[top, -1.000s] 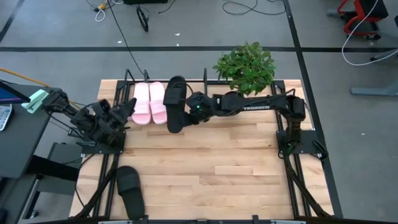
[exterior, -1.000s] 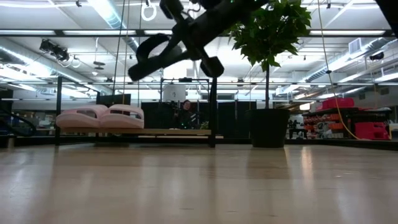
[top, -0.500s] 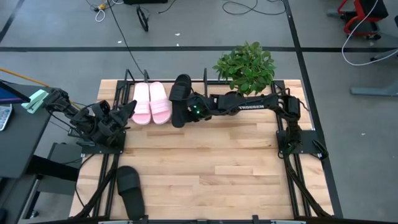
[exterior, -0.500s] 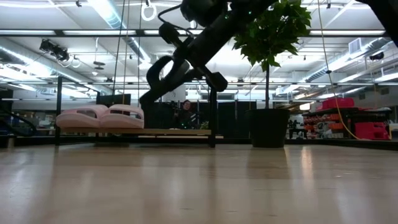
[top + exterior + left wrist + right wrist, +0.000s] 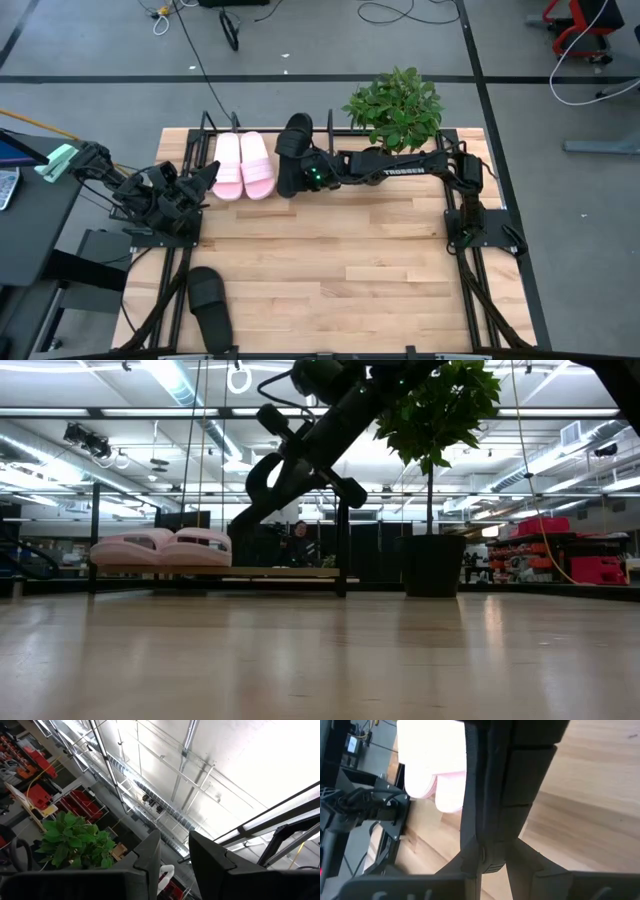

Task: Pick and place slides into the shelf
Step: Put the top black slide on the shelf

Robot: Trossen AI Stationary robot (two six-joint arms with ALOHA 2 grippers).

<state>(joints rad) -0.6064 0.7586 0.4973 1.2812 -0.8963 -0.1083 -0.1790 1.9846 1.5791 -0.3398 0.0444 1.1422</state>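
we judge the black slide (image 5: 293, 152) light, soft foam, best pinched by its edge as our right gripper (image 5: 312, 172), jaws closed on it, holds it tilted over the shelf (image 5: 330, 128) beside the pink pair (image 5: 243, 165).

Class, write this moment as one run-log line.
right gripper: shut on black slide, tilted at shelf | pink slides: on shelf | second black slide: table, near edge | left gripper: idle
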